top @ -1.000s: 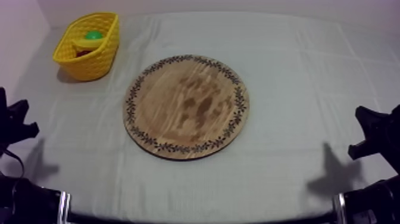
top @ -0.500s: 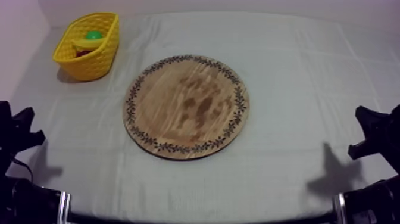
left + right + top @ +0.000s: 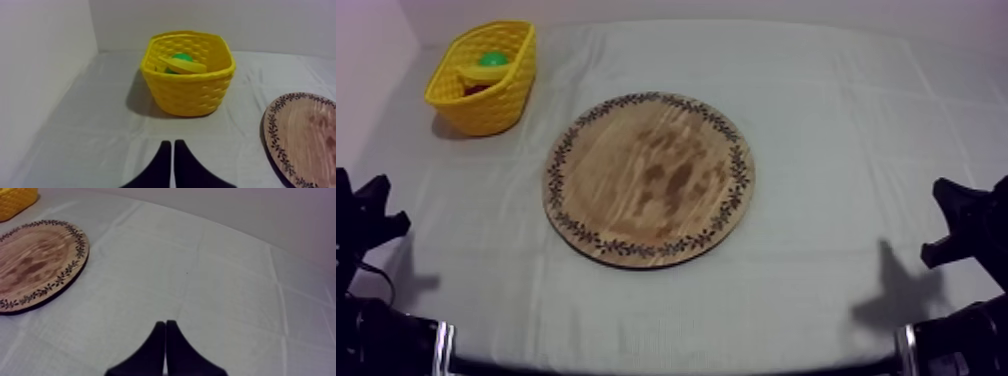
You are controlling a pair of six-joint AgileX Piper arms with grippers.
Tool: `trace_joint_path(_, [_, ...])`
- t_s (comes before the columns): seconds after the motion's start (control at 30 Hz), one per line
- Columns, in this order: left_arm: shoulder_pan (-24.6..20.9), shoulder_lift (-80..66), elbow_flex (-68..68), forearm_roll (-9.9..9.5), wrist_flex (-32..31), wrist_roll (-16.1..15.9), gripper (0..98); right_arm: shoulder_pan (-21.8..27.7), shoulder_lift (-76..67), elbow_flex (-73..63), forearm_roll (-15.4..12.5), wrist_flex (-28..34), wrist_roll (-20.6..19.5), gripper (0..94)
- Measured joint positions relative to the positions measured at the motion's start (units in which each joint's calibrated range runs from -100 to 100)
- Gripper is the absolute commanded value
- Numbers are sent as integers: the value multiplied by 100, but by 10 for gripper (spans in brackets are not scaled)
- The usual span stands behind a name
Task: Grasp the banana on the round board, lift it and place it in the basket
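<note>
The yellow basket (image 3: pixel 484 75) stands at the far left of the table. In it lie the banana (image 3: pixel 486 71), a green fruit (image 3: pixel 492 59) and something red (image 3: pixel 475 89). The round wooden board (image 3: pixel 649 180) lies bare at the centre. My left gripper (image 3: pixel 378 213) rests low at the left, well short of the basket. The left wrist view faces the basket (image 3: pixel 189 87), where the banana (image 3: pixel 183 65) lies across the green fruit (image 3: pixel 181 58). There my left gripper (image 3: pixel 170 146) is shut on nothing. My right gripper (image 3: pixel 948 222) rests low at the right, and in its own view my right gripper (image 3: pixel 165 324) forms a narrow shut wedge.
A wall runs along the table's left side and far edge. Bare cloth lies between each gripper and the board, whose rim (image 3: pixel 272 145) shows beside the basket and whose rim (image 3: pixel 75 263) lies to the left of my right gripper. A basket corner (image 3: pixel 15 199) shows beyond it.
My left gripper has shifted slightly downward. The right arm, the board and the basket have stayed still.
</note>
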State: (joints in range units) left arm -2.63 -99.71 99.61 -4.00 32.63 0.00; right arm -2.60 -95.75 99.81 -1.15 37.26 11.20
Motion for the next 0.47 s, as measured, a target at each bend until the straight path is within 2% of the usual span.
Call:
trace_joint_path(0.17, [-10,0,0,37,20,116,0,0,0,0,0,0,0,3])
trace_joint_path(0.47, [-37,0,-27,68,172,19,0,0,0,0,0,0,0,3])
